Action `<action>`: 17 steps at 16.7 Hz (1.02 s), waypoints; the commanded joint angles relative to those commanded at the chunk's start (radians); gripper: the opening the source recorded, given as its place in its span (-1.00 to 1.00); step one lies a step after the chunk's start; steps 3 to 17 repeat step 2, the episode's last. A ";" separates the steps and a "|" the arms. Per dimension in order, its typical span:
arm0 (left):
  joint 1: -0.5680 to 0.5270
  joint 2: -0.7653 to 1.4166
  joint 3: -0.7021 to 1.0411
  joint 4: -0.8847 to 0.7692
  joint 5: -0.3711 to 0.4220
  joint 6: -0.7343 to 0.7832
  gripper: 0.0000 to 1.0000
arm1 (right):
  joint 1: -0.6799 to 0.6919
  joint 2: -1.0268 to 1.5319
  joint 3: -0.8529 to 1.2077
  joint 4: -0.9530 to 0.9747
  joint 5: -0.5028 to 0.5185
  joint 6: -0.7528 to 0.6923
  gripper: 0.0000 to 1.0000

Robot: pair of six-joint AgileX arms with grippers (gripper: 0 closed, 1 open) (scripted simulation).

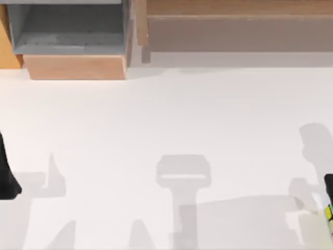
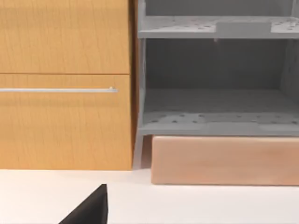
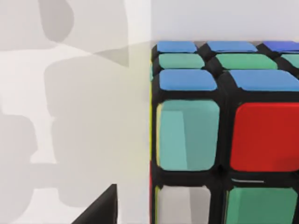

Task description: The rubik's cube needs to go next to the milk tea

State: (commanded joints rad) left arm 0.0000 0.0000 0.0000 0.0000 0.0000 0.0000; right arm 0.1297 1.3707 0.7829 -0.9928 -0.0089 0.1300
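The rubik's cube looms close in the right wrist view, with black edges and blue, green, teal, red and white squares. In the top view a yellow-green sliver of the rubik's cube shows at the table's right edge. My right gripper is a dark shape just above that sliver. A black part of it sits a small gap away from the cube's side. My left gripper rests at the table's left edge, and its black tip points toward the cabinet. The milk tea is out of view.
A grey open shelf unit on a wooden base stands at the back left, beside an orange drawer cabinet. A long wooden ledge runs along the back right. The white table carries arm shadows.
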 joint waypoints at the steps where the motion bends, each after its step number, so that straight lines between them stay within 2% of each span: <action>1: 0.000 0.000 0.000 0.000 0.000 0.000 1.00 | 0.000 0.000 0.000 0.000 0.000 0.000 1.00; 17: 0.000 0.000 0.000 0.000 0.000 0.000 1.00 | 0.000 0.000 0.000 0.000 0.000 0.000 1.00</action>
